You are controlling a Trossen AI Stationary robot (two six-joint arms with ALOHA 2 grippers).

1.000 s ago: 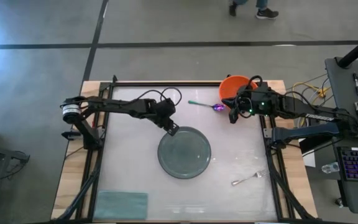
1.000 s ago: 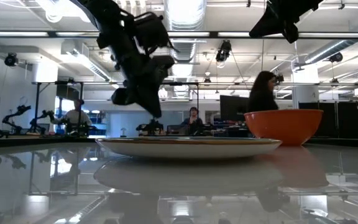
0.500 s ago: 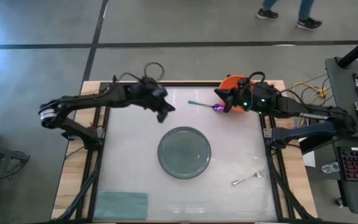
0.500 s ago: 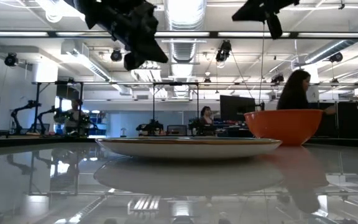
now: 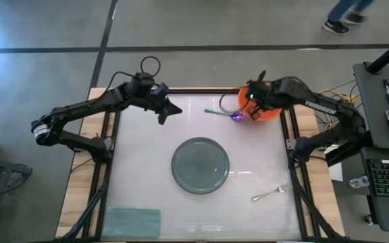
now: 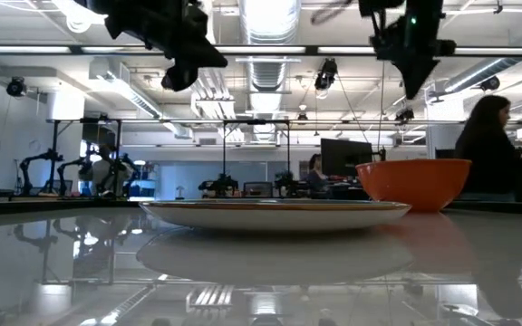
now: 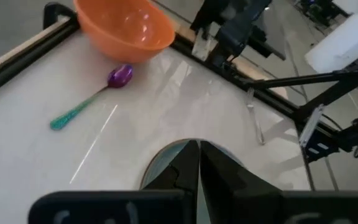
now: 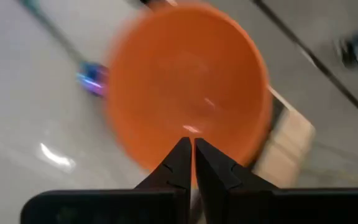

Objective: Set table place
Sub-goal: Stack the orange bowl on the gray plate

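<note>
Hovering over the orange bowl (image 8: 188, 93), your right gripper (image 8: 190, 163) has its jaws pressed together and empty, pointed at the bowl's inside, so you seem to be lining up on its rim; you will have to part the jaws first. The bowl sits at the desk's (image 5: 147, 196) far right corner, with the teal-handled spoon (image 5: 223, 113) lying just beside it, purple head (image 7: 119, 76) nearest the bowl. Your left gripper (image 7: 196, 167) is also clenched on nothing, raised near the far left edge and facing the middle, probably parked clear of the right arm's path. The grey-green plate (image 5: 200, 165) rests flat at the centre, already a sensible anchor for the setting. The fork (image 5: 270, 194) lies well apart, toward the near right corner. All 4 remaining pieces look yet to be brought to the plate.
</note>
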